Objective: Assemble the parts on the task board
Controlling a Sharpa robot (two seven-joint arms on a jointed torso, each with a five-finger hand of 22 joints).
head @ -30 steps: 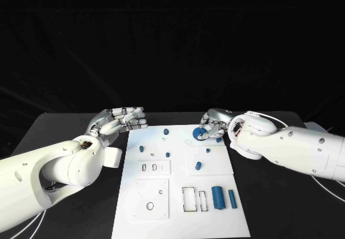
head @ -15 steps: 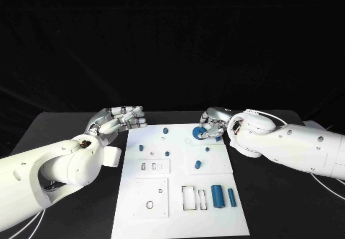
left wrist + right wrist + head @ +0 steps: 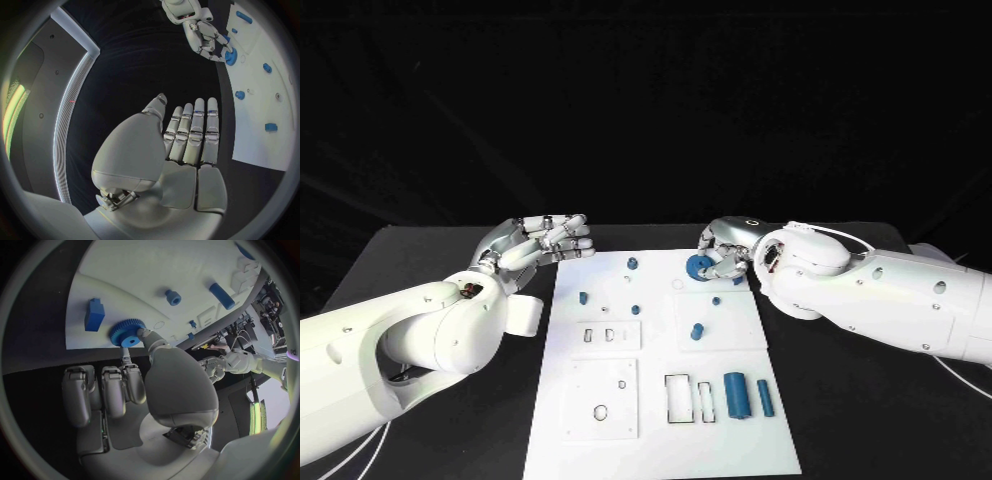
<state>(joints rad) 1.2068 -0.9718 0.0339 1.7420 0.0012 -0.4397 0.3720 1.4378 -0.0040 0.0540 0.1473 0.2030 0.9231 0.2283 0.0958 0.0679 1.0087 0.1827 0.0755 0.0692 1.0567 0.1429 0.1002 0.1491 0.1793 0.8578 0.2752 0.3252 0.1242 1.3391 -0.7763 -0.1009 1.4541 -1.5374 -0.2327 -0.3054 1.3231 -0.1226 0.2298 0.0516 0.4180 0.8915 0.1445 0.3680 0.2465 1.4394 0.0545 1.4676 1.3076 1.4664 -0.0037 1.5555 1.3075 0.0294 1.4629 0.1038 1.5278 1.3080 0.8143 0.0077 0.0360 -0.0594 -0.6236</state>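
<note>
Silver right hand (image 3: 727,258) is pinching a toothed blue gear (image 3: 126,334) over the smooth white task board (image 3: 661,440); left hand (image 3: 538,245) is hovering, fingers partly open, holding nothing.

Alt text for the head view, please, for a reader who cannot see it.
The right robot hand holds a blue gear at the far edge of the white task board, while the left robot hand hovers beside the board, holding nothing. Small blue pegs and two blue cylinders lie on the board.
</note>
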